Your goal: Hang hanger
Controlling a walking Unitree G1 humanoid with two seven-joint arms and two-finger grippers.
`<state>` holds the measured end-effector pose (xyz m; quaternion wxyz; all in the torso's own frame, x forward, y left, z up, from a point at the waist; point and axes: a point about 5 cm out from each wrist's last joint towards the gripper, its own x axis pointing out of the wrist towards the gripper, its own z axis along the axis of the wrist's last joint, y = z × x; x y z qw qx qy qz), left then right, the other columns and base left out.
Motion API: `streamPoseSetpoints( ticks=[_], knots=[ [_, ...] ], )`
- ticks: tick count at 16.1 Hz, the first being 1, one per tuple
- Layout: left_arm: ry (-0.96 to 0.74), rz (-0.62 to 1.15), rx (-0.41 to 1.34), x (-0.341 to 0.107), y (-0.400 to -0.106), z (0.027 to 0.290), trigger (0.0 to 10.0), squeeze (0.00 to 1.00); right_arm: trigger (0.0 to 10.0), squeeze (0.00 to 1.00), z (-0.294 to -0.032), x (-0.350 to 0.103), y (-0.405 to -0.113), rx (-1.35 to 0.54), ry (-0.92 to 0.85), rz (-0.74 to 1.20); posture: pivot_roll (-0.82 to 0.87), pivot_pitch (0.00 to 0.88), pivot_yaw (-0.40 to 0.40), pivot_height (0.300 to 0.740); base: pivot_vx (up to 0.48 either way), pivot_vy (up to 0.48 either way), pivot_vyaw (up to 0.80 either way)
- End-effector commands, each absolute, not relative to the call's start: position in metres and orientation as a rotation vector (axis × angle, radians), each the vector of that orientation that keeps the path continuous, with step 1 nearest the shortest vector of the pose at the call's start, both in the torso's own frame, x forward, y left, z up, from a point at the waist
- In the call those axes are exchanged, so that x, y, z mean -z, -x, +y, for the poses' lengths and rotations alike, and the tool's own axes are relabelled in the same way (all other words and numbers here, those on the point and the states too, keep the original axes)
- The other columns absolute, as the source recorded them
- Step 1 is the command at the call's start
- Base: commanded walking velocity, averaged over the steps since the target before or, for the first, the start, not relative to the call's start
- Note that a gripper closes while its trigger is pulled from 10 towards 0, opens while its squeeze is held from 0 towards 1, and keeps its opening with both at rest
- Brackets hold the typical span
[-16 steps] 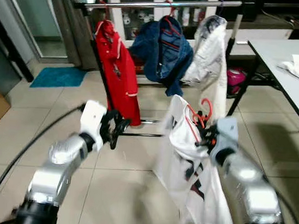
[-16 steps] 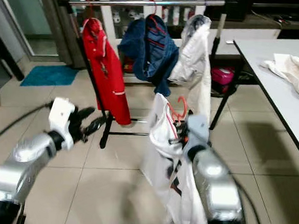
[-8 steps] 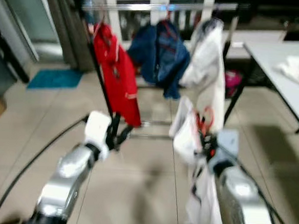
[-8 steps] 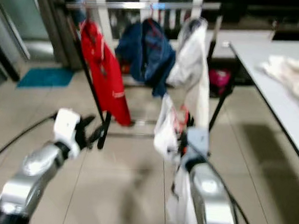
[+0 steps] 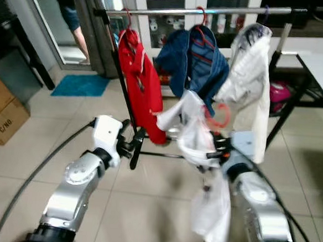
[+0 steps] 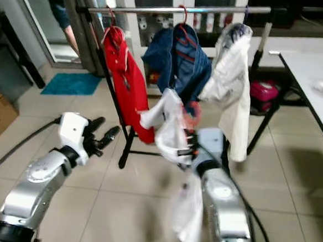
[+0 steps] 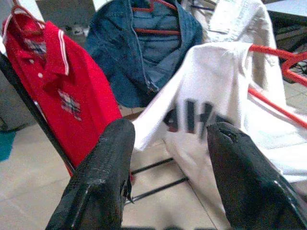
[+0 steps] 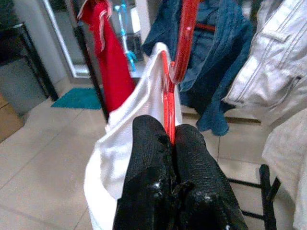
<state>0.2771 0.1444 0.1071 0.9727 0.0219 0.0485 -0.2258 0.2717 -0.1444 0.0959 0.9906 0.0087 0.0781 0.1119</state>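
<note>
The step in hand looks like the carry toward the rack: the hanger is held but not yet hooked on. The clothes rack stands ahead on the tiled floor, its silver rail high above both arms. On it hang a red shirt, a blue jacket and a white jacket, with bare rail between them.

The right gripper is pressed together on the stem of the red hanger, which carries a white T-shirt drooping below the arm. The hook sits just above the gripper, in front of the blue jacket and well below the rail. The left gripper is spread and empty, pointing at the rack.

Next, I judge, the right arm must lift the hook above the rail, over a free gap, then lower it on.
</note>
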Motion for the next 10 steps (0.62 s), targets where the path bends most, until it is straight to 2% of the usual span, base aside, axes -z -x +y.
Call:
streamPoseSetpoints(
  ticks=[1,10],
  knots=[
    [-0.072,0.09,0.427,-0.112,-0.279,0.154,10.0,0.0,10.0,0.0,-0.127,-0.113,-0.277,-0.284,-0.061,0.09,-0.07,0.0,0.13,0.74,0.401,0.0,0.0],
    [-0.063,0.108,0.418,-0.113,-0.28,0.159,10.0,0.0,10.0,0.0,-0.125,-0.126,-0.284,-0.289,-0.026,0.044,-0.06,0.0,0.121,0.74,0.401,0.0,0.0]
  ],
)
